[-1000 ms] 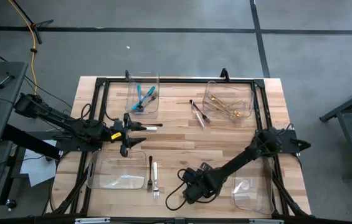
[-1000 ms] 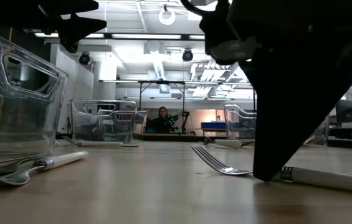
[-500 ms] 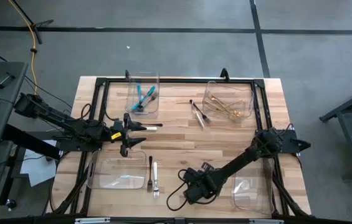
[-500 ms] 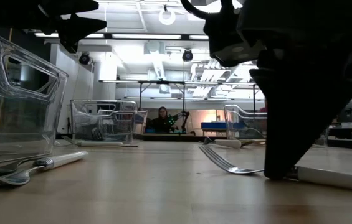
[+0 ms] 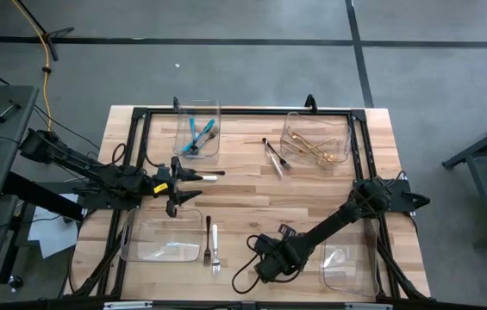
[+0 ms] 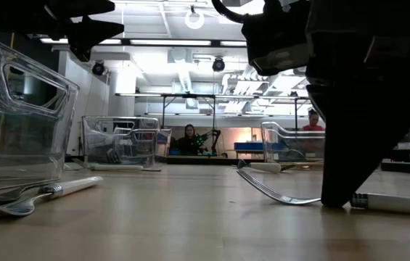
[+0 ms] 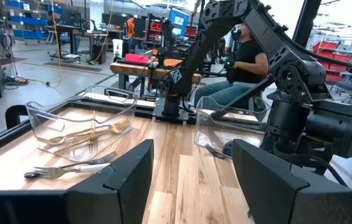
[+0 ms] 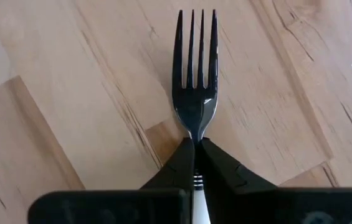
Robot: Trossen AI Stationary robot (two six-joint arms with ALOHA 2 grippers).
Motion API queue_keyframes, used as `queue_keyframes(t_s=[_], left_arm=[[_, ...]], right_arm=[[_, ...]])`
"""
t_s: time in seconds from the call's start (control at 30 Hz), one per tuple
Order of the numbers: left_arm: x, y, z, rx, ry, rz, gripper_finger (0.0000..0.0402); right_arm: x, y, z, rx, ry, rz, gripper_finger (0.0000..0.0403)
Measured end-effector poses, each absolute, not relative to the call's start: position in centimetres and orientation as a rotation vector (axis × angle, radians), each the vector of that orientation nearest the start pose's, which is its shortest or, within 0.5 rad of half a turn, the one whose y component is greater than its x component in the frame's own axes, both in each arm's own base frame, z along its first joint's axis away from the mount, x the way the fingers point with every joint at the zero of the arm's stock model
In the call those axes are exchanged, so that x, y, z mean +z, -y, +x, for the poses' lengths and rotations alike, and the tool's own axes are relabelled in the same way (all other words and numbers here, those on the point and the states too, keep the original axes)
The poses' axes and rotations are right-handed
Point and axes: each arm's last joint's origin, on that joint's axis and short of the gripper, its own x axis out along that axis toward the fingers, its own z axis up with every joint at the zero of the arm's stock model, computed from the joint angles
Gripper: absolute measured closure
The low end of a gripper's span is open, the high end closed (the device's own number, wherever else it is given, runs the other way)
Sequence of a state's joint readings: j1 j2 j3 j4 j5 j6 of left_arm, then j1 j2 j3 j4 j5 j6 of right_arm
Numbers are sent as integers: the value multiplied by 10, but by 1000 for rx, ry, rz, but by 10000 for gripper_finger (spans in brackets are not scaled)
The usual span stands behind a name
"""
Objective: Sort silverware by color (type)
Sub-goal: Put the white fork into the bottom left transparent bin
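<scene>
Bare wood mid-table [image 5: 243,185]; bins [image 5: 198,129] line far and near edges.

No text, label, brand, number or sign could be read anywhere in the views (neither on the surface nor in the room behind it).
</scene>
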State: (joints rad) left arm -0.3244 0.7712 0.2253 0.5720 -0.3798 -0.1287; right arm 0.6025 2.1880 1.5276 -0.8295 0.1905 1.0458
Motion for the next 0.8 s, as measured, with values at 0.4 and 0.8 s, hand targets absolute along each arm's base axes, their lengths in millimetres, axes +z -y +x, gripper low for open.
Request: queue_keyframes(t_s=[0.4, 0.8], left_arm=[[214, 43, 161, 54, 28, -137, 190], [214, 43, 161, 54, 25, -136, 190]], right_arm=[[128, -219, 353, -349, -1362, 189, 400], [129, -190, 365, -379, -1364, 57, 402]])
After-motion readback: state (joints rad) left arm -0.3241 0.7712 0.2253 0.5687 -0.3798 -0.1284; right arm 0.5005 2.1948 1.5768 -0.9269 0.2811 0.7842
